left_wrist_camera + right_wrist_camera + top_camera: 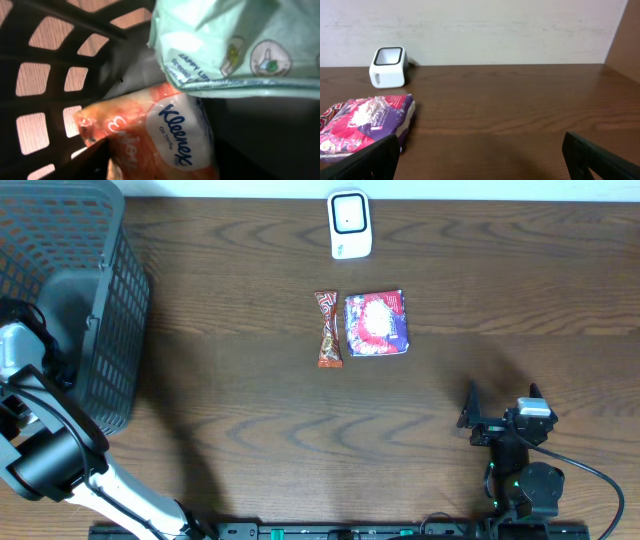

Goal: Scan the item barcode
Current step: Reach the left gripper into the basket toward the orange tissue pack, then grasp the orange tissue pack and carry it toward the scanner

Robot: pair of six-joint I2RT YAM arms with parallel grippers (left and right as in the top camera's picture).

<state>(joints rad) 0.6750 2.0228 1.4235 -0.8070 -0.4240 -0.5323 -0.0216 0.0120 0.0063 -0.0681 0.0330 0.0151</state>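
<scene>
L arm point(18, 355) was in basket point(120, 310), upper left, by Kleenex pack point(175, 135); its jaws were open; couldn't tell if they were moving. R gripper point(480, 150), lower right, had jaws spread.

The table point(250, 430) has a dark brown wooden top with clear grain lines. At its left end stands a black plastic basket point(110, 300) with a grid wall. Near the far edge, about in the middle, stands a white barcode scanner point(349, 224) with a dark window on top. Closer to the centre lie two flat items just beside each other: a narrow brown and red candy bar point(328, 329) with twisted ends on the left, and a square purple and red snack packet point(377, 325) on the right.
</scene>
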